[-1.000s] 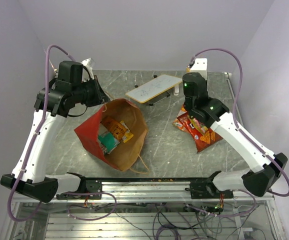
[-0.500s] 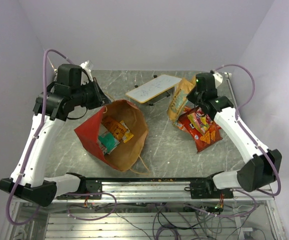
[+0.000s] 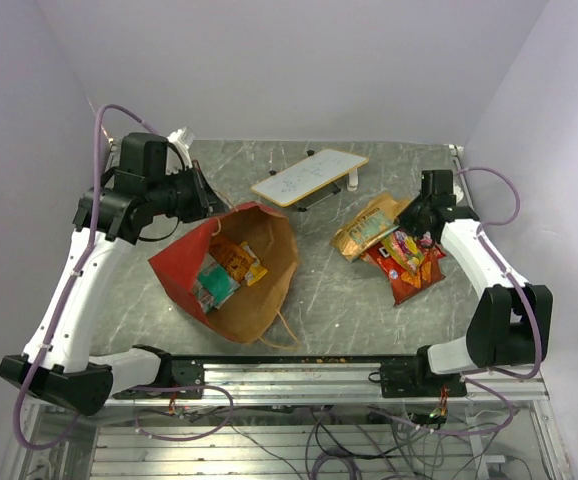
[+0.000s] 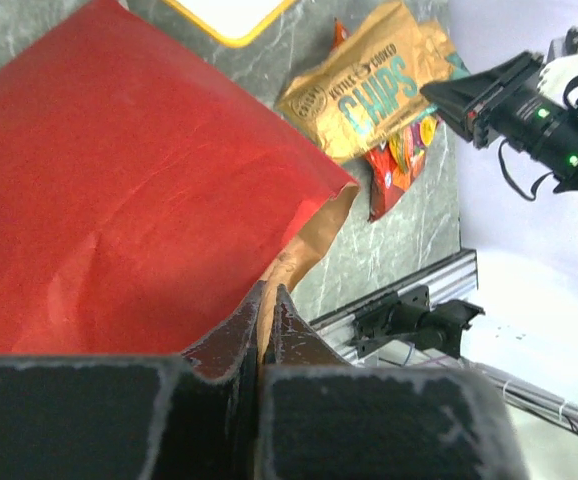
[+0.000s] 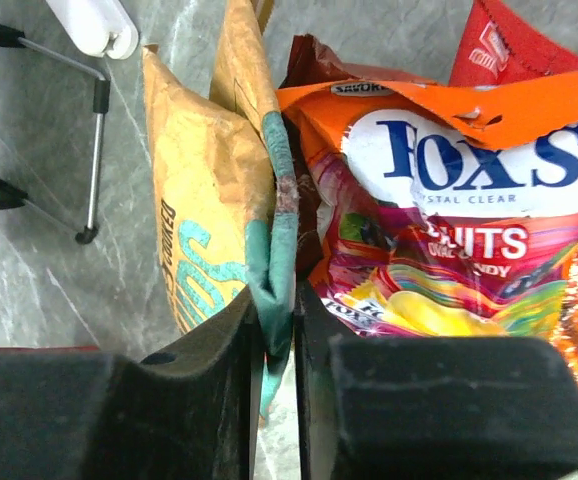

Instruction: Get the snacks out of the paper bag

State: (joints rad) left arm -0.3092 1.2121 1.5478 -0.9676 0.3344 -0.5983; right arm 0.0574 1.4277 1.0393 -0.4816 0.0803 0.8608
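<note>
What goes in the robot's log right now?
left gripper shut on paper bag rim | right gripper opening at kettle chips bag | some snacks inside

Your top view looks down from above and behind the arm bases, facing the far wall, and takes in the whole table. Your left wrist camera sits just behind the left end effector, close against the red paper bag. It looks across the bag's outer side toward the right arm, and it shares the Kettle Chips bag with both other views. Your right wrist camera looks steeply down past the right end effector, very near that chips bag's edge and the Fox's candy pack, which the top view also shows.
</note>
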